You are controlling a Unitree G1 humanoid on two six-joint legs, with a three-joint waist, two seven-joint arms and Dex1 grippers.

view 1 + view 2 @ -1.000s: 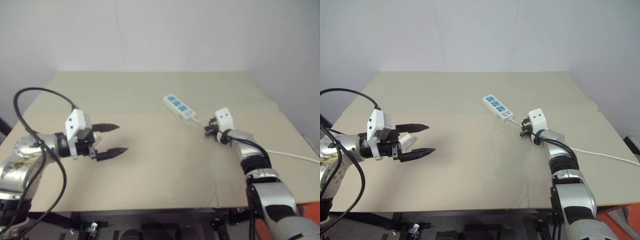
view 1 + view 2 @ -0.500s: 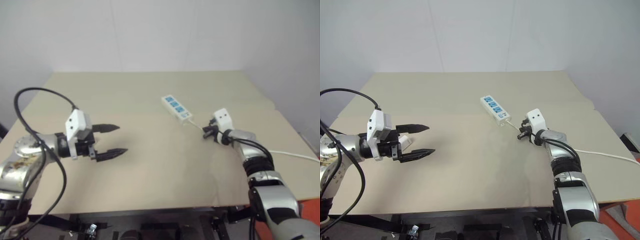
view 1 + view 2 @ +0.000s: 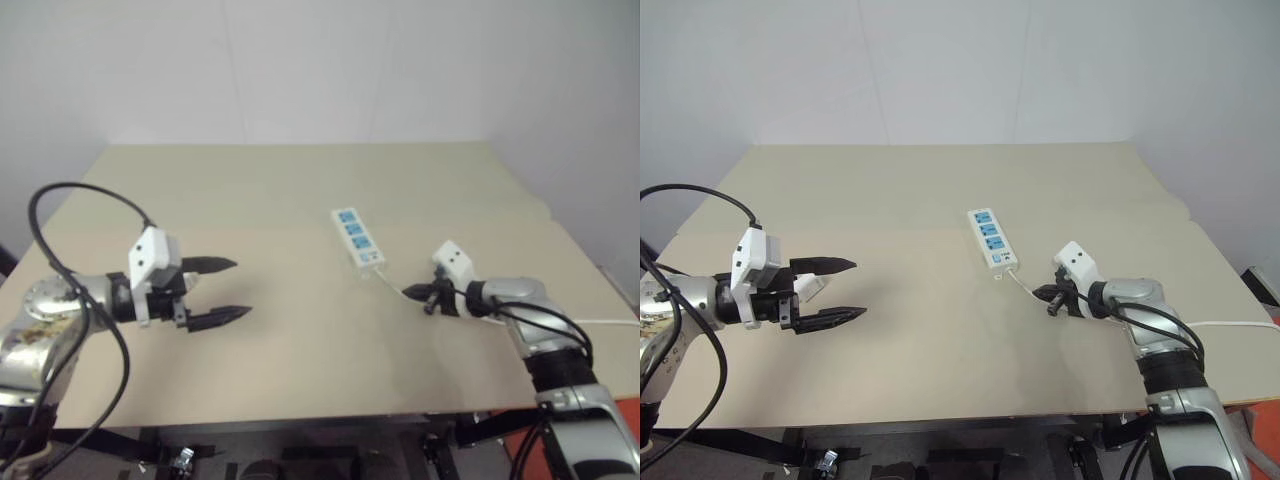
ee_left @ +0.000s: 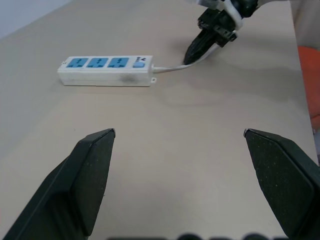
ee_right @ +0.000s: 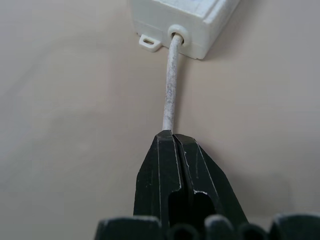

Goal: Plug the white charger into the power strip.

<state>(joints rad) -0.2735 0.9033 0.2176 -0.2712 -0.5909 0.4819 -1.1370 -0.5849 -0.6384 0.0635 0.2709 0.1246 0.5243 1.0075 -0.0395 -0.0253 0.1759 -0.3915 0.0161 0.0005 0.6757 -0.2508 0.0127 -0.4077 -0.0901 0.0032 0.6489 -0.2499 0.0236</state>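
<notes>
Right gripper [image 5: 172,137] pinched tight on the thin white cord [image 5: 170,85], just short of where it enters the strip [image 3: 989,238]. The strip, a long narrow white plastic bar with three blue sockets, lies flat mid-table [image 3: 940,190], long axis running away from the robot, cord end nearest. Left gripper [image 3: 840,290] hovers well apart, black fingers spread wide, empty.

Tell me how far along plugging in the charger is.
Done: nothing yet. All three blue sockets on the long white power strip are bare. In hand: the right gripper has its fingers shut on the strip's thin white cord, close to the strip. Left: the left gripper is open and holds nothing, so the plugging itself remains.
</notes>
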